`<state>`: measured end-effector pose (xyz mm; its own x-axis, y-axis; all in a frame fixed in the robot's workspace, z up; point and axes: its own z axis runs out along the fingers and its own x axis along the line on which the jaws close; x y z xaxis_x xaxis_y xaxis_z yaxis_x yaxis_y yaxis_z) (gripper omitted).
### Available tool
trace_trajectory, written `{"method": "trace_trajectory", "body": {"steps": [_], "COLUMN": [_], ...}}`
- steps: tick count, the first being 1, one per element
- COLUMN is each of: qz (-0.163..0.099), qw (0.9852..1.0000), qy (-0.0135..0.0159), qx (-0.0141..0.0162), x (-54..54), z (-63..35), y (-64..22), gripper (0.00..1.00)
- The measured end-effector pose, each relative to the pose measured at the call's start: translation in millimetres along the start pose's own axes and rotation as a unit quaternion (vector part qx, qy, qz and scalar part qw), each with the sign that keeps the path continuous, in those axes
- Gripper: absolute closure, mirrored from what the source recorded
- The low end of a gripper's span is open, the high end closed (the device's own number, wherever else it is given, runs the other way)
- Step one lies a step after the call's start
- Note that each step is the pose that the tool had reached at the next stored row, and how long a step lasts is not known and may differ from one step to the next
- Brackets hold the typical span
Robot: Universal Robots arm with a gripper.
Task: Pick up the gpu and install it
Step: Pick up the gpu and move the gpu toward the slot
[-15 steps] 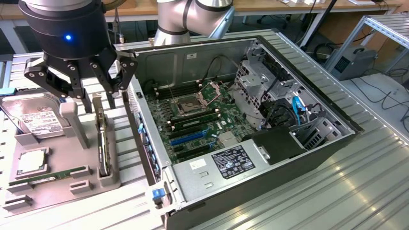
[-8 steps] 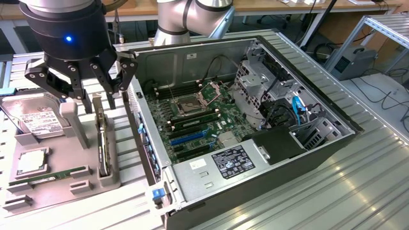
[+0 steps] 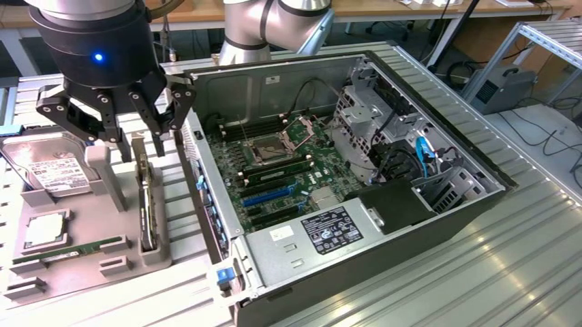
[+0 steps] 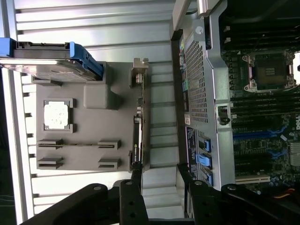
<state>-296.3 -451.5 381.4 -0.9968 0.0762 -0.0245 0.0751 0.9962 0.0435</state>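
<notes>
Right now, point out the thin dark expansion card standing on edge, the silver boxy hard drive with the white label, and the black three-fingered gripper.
gpu (image 3: 144, 197), exterior view, middle of its upper edge.
hard drive (image 3: 56, 174), exterior view, on its white label.
gripper (image 3: 136, 139), exterior view, midway between its open fingertips.

Exterior view: mounted high, looking down at a slant across the gray parts tray (image 3: 91, 225) and the open computer case (image 3: 264, 88) from moderate range. Wrist view — aimed straight down past the gripper (image 4: 158, 169) from close above, sharing the gray parts tray (image 4: 93, 122), one wall of the open computer case (image 4: 197, 79) and part of the motherboard (image 4: 262, 117).
</notes>
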Motion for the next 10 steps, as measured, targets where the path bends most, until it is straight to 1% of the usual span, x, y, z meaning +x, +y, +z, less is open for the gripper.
{"method": "trace_trajectory", "body": {"steps": [10], "qz": [0.000], "qw": [1.0000], "qy": [0.0000], "qx": [0.0000], "x": [0.1], "z": [2.5], "y": [-0.1], "gripper": [0.58]}}
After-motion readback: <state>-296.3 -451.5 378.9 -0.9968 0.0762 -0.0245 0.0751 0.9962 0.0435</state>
